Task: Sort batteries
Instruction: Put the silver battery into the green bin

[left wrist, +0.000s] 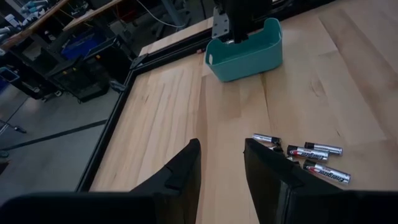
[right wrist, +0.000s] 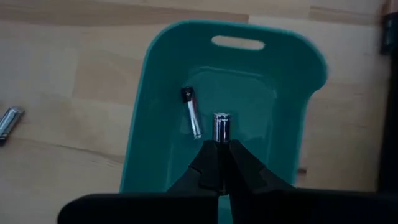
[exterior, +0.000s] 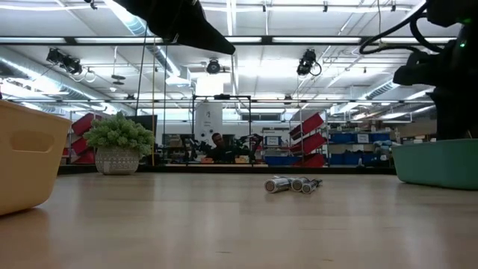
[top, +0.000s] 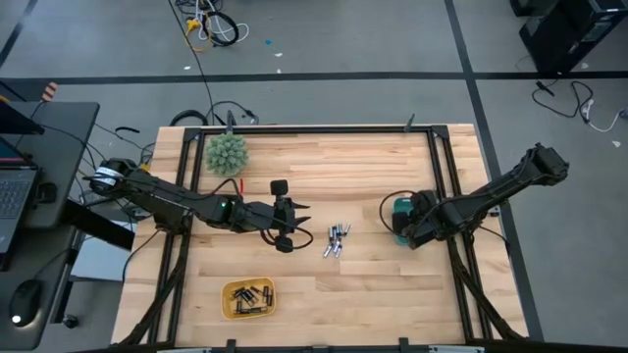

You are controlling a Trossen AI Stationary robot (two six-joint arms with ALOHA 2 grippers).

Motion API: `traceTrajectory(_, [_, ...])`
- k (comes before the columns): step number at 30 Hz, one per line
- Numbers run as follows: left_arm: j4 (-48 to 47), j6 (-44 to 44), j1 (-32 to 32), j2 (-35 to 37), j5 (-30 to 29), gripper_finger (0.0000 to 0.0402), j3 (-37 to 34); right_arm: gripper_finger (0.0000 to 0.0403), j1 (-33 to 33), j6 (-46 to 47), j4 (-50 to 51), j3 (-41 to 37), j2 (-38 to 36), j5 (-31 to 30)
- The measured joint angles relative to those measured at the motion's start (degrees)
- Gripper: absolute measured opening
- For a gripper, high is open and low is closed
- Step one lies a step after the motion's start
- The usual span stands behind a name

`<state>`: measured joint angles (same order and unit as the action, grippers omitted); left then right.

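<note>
The right gripper (right wrist: 219,163) pinches a silvery battery (right wrist: 221,127) over the teal bin (right wrist: 158,93), ready to drop it; the left gripper (left wrist: 221,163) waits apart, empty, near loose batteries (left wrist: 308,157) on the desk (left wrist: 168,106).

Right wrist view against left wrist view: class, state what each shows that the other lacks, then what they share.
Only the right wrist view shows the inside of the teal tray: one battery lies on its floor, and the right gripper is shut on another battery held above it.

Only the left wrist view shows the left gripper, open and empty, above the table near the loose batteries, plus the table's dark frame and the room beyond.

Both show the teal tray and the wooden table.
</note>
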<state>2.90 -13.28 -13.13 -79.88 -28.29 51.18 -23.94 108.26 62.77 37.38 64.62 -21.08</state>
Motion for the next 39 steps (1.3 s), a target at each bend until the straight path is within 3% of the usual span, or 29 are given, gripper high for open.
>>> traceTrajectory(14, [0.09, 0.07, 0.02, 0.00, 0.00, 0.0119, 0.00, 0.0046, 0.00, -0.55, -0.77, -0.96, 0.00, -0.07])
traceTrajectory(28, [-0.36, 0.47, 0.02, 0.00, -0.01, 0.0119, 0.00, 0.0041, 0.00, -2.44, -3.08, 0.07, 0.00, -0.68])
traceTrajectory(32, [-0.70, 0.66, 0.02, 0.00, -0.01, 0.0119, 0.00, 0.0031, 0.00, -9.10, -6.06, 2.70, 0.00, -4.77])
traceTrajectory(39, [-0.72, 0.66, 0.02, -0.02, -0.01, 0.0119, 0.00, 0.0009, 1.23, -32.95, -16.82, 5.82, -0.02, -9.36])
